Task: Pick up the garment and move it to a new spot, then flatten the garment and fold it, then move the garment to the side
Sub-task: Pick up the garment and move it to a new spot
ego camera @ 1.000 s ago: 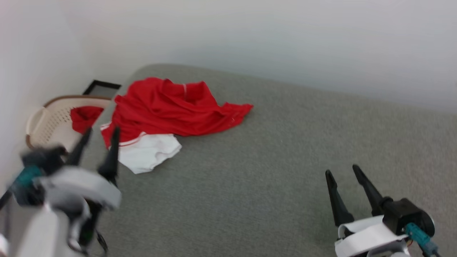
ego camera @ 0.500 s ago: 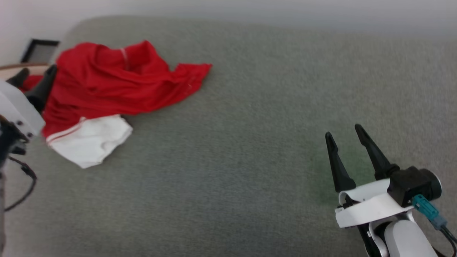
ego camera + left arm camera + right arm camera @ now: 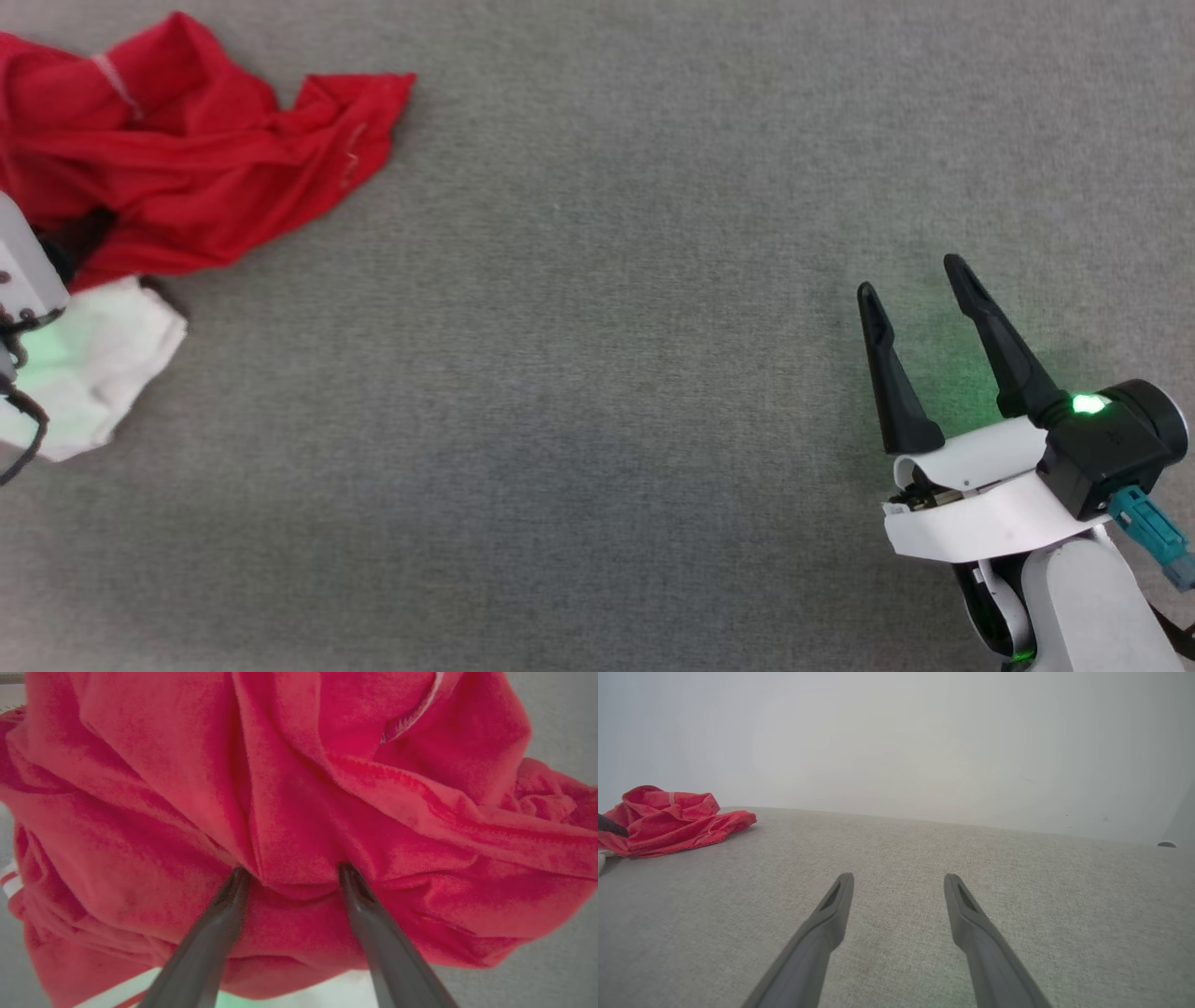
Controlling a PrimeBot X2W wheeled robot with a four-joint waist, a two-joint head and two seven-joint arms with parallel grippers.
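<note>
Opening step: picking up the shirt. The red shirt (image 3: 187, 159) lies crumpled toward the far left corner of the grey fabric surface (image 3: 597, 373), close to the far edge that meets the wall (image 3: 896, 742). Its white sleeve (image 3: 93, 373) spills out on the near side of the heap.

The left hand (image 3: 293, 871) is released, fingers spread. In the left wrist view both tips press into the red cloth with a raised ridge of fabric between them; nothing is gripped yet. The right hand (image 3: 910, 277) is likewise spread and empty, poised over bare surface toward the right edge, well apart from the shirt.

Doing the step well, as a judgement:
- The ridge between the left fingers looks like a good bite. Closing on it where the folds are thickest should take several layers, so a single thin layer does not slip out.
- The tips should stay low enough to gather cloth without digging into the surface beneath.
- A straight, slow lift would show whether the sleeve and the far hem come away freely.
- The wide bare middle of the surface seems the natural new spot, within reach of the right hand for spreading.
</note>
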